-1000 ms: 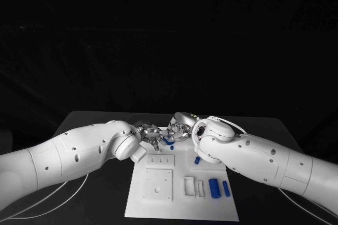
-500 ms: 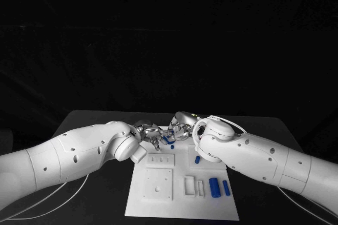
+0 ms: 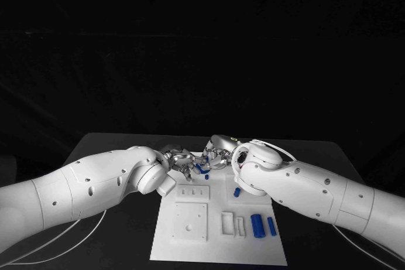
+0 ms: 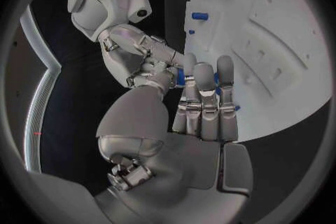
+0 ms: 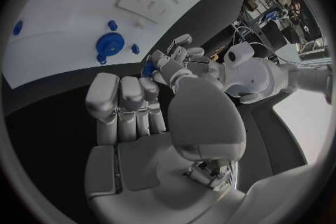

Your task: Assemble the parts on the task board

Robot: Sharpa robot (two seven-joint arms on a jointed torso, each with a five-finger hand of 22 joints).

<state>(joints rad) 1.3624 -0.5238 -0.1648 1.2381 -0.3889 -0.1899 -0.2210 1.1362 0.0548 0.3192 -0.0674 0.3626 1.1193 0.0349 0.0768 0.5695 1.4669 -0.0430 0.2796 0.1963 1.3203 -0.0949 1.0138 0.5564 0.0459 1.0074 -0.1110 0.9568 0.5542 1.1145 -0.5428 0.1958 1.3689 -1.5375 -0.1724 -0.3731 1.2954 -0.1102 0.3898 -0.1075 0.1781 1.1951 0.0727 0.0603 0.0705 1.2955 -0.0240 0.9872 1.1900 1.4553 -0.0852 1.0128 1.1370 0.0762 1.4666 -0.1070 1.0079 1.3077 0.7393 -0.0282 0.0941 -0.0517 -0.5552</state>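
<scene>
Blue part (image 3: pixel 201 165) pinched between fingertips of left hand (image 3: pixel 179 160) and right hand (image 3: pixel 217 156), above task board (image 3: pixel 216 246).

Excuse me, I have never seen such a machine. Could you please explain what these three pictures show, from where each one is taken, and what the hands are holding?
This is a robot with two white arms ending in silver hands. One camera sits on its head; the two round pictures come from cameras at each wrist. On the black table lies a white task board with small blue parts. At the board's far edge, the left hand and right hand meet, fingers together around a small blue piece. Which hand truly grips it I cannot tell.
</scene>
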